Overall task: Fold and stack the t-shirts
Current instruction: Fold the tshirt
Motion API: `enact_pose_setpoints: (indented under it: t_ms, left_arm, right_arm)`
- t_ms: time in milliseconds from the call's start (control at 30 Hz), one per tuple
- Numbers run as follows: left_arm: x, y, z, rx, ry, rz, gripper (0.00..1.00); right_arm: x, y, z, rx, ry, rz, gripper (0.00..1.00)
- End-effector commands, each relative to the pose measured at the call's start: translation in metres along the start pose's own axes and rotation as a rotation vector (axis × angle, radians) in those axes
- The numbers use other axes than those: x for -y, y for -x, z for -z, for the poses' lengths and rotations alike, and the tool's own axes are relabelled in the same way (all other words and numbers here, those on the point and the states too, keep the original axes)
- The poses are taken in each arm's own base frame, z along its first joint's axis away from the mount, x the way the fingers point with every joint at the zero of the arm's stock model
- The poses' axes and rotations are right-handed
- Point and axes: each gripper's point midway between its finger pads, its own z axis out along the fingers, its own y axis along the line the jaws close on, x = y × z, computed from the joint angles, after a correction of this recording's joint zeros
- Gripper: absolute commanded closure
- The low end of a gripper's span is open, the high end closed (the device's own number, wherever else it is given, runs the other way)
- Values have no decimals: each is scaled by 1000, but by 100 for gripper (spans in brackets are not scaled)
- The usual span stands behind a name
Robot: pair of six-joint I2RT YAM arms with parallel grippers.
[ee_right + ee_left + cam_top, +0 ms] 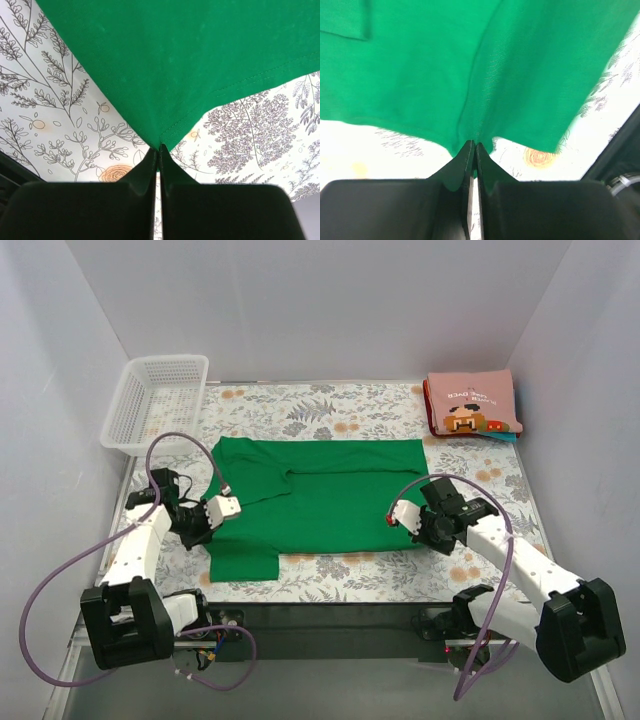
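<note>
Left claw (473, 146): your jaws are pinched tight on the left edge of the green t-shirt (330, 495).
Right claw (160, 148): clamped on its hemmed corner.
Green t-shirt: partly folded mid-surface (340, 575). It looks light and limp and will likely sag, so lift both sides together.
Pink t-shirt (472, 405): folded, far right.

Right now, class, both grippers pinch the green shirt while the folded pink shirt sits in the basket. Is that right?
Not quite: the pink shirt lies at the far right of the table, not in the basket, as the top view shows. The left gripper and right gripper do pinch the green shirt.
</note>
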Motion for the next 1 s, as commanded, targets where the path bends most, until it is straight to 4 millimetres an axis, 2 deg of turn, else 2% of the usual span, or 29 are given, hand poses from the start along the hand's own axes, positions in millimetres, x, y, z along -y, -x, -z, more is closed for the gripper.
enact_pose_setpoints:
  t_ms: [0, 100, 167, 200, 333, 500, 533, 767, 967]
  left_arm:
    - [-12, 27, 21, 61, -25, 39, 100]
    - [-33, 43, 31, 90, -4, 70, 100]
    - [-42, 46, 28, 94, -21, 107, 100]
    - [-54, 52, 32, 109, 3, 104, 100]
    - [-80, 63, 32, 137, 27, 152, 100]
    - [-107, 68, 22, 151, 27, 219, 100]
    - [-113, 70, 22, 155, 33, 222, 100]
    - [-139, 75, 10, 178, 42, 283, 100]
    - [-150, 70, -3, 165, 40, 311, 100]
  right_arm:
    - [15, 3, 13, 3, 1, 13, 99]
    - [34, 12, 16, 23, 14, -3, 99]
    - [49, 19, 17, 31, 15, -9, 99]
    - [53, 20, 17, 31, 17, -9, 99]
    - [76, 30, 17, 33, 17, 13, 99]
    - [106, 37, 11, 29, 21, 11, 99]
    - [109, 37, 5, 16, 41, 10, 99]
    - [138, 48, -7, 12, 46, 5, 99]
    - [156, 54, -14, 10, 46, -7, 99]
